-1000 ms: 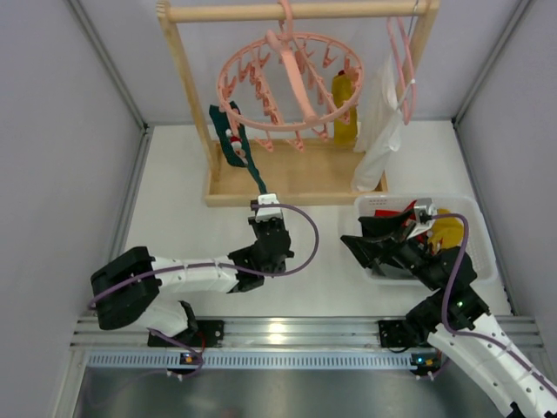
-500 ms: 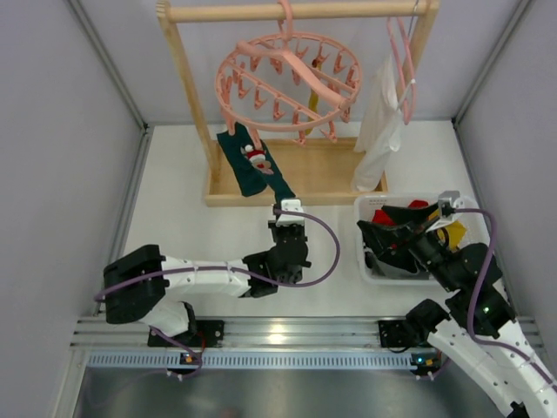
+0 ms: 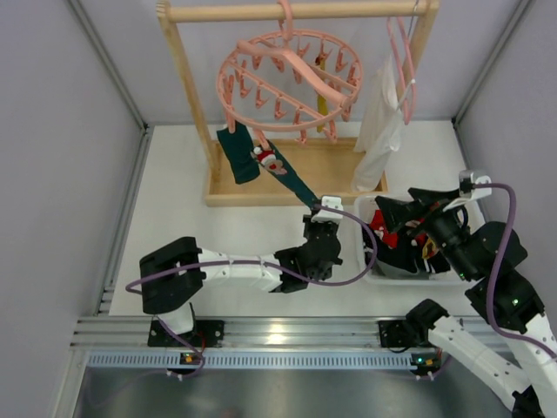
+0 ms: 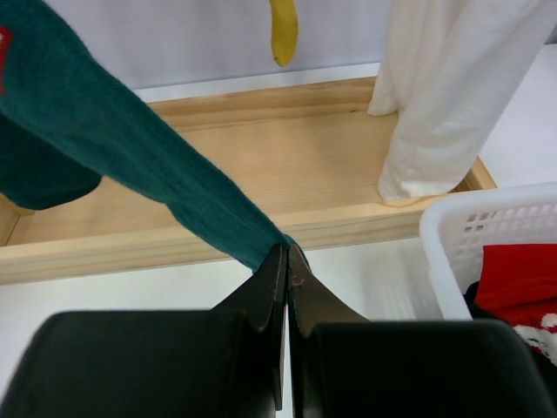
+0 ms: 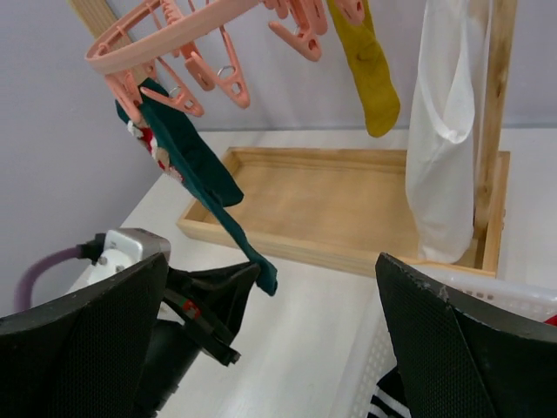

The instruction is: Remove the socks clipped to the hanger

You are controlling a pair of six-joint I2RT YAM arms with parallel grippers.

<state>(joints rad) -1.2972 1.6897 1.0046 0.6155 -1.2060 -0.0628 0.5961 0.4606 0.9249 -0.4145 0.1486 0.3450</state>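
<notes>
One teal knit sock (image 4: 130, 148), taut from round pink plastic hanger (image 5: 157, 33), pinched in left gripper (image 4: 285, 252); right gripper (image 3: 387, 222) spread.

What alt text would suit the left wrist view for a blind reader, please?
The left gripper is shut on the tip of a dark teal sock stretched toward the frame's upper left. Beyond lie a wooden tray, a white cloth and a white basket.

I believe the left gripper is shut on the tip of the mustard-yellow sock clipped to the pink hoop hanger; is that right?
Not quite: the left gripper is shut on the tip of the dark teal sock clipped to the pink hoop hanger, as the left wrist view shows.
</notes>
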